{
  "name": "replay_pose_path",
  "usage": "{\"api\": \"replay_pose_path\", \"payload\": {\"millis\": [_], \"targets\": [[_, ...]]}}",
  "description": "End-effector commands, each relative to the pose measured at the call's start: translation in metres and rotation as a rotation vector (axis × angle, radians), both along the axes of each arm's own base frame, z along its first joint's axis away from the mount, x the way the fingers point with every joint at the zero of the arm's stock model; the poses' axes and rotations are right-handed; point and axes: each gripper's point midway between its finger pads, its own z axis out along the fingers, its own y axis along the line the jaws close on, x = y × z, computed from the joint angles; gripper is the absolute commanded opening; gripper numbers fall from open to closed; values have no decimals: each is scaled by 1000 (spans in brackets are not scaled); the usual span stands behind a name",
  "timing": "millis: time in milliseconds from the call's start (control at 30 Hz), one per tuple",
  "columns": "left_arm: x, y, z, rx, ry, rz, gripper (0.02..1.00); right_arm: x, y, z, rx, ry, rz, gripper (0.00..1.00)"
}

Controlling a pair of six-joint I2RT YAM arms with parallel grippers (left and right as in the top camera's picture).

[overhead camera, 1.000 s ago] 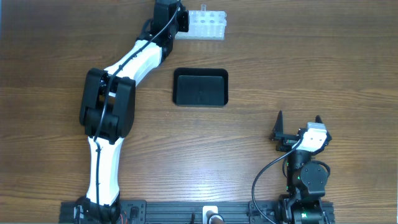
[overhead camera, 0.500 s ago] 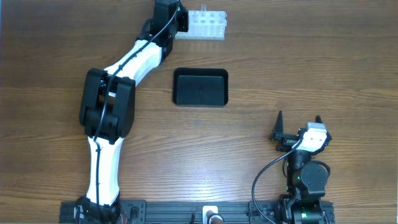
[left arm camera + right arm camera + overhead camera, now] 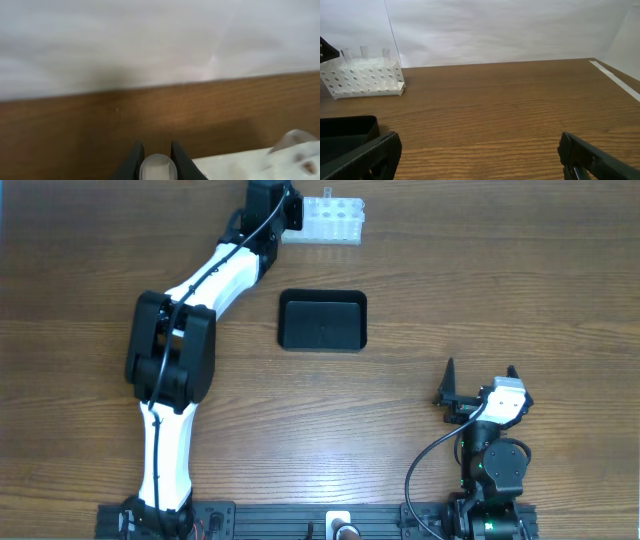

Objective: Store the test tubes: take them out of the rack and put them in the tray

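- The left arm [image 3: 190,310] stands at the near left and stretches over the worktop [image 3: 520,270] to the far side, so that its claw comes to the left end of the rack.
- The left claw [image 3: 156,152] is clenched on one test tube [image 3: 159,169]. The round top of the tube sits between the two fingers, which press it from both sides. I judge that it grips near the top because only this part stands out of the rack. Whether the tube sits in its hole or is lifted out, I cannot tell.
- The rack [image 3: 333,220] is a clear block with holes at the far edge of the worktop, just right of the left claw. In the right wrist view a few other tubes [image 3: 364,52] stand upright in it, so I think most of the task is not yet done.
- The tray [image 3: 322,321] is black and lies nearer than the rack, almost straight in front of it and apart from it. Nothing lies in it. This place makes the way from rack to tray short.
- The right claw [image 3: 480,380] is at the near right, well apart from rack and tray, with fingers spread wide and holding nothing. It seems parked there to leave room for the left arm.
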Motion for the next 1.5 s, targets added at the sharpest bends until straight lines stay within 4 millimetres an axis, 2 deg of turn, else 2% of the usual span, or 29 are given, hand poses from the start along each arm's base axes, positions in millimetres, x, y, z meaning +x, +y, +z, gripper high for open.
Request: {"api": "replay_pose_path", "payload": {"millis": [33, 100, 200, 267, 367, 433, 500, 633, 767, 933, 1033, 1300, 1500], "targets": [[-12, 1, 128, -12, -211, -2, 145, 0, -1, -2, -4, 2, -2, 993], [-23, 4, 169, -16, -276, -5, 145, 0, -1, -2, -4, 2, -2, 991], [-42, 7, 217, -29, -336, -10, 145, 0, -1, -2, -4, 2, -2, 993], [-59, 7, 239, -35, -343, -20, 141, 0, -1, -2, -4, 2, -2, 991], [-82, 1, 246, -41, -288, -39, 112, 0, -1, -2, -4, 2, -2, 993], [-98, -6, 233, -57, -191, -42, 106, 0, -1, -2, -4, 2, -2, 991], [-110, -8, 207, -78, -70, -1, 108, 0, -1, -2, -4, 2, -2, 991], [-140, -6, 134, -77, 185, 114, 95, 0, -1, -2, -4, 2, -2, 991], [-163, -5, 62, -51, 340, 177, 93, 0, -1, -2, -4, 2, -2, 991], [-188, 6, -1, -40, 473, 248, 91, 0, -1, -2, -4, 2, -2, 991], [-196, 5, -18, -15, 508, 247, 88, 0, -1, -2, -4, 2, -2, 991], [-199, -7, -40, 57, 511, 236, 97, 0, -1, -2, -4, 2, -2, 991], [-199, -5, -58, 105, 535, 232, 93, 0, -1, -2, -4, 2, -2, 991]]}}
